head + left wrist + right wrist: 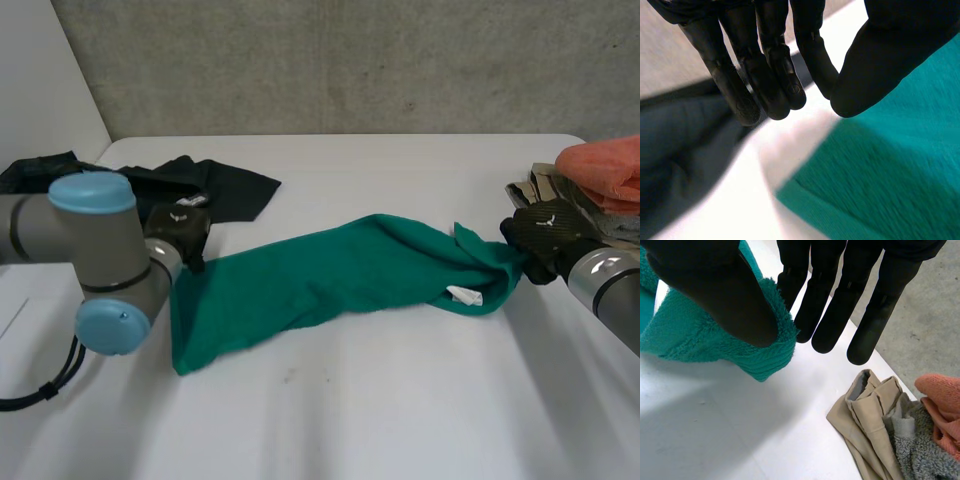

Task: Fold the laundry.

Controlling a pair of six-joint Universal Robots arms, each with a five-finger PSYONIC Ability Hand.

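Observation:
A green towel lies stretched across the middle of the white table, bunched toward its right end. My right hand is at that right end; in the right wrist view its thumb pinches a fold of the green towel against straight fingers. My left hand is at the towel's left end. In the left wrist view the left hand has its thumb and fingertips drawn together with no cloth seen between them. The green towel lies on the table below the thumb, its corner just past the fingertips.
A dark garment lies at the back left, behind my left hand, and is also under the fingers as dark cloth. At the right edge sits a pile: orange cloth, a beige garment, grey cloth.

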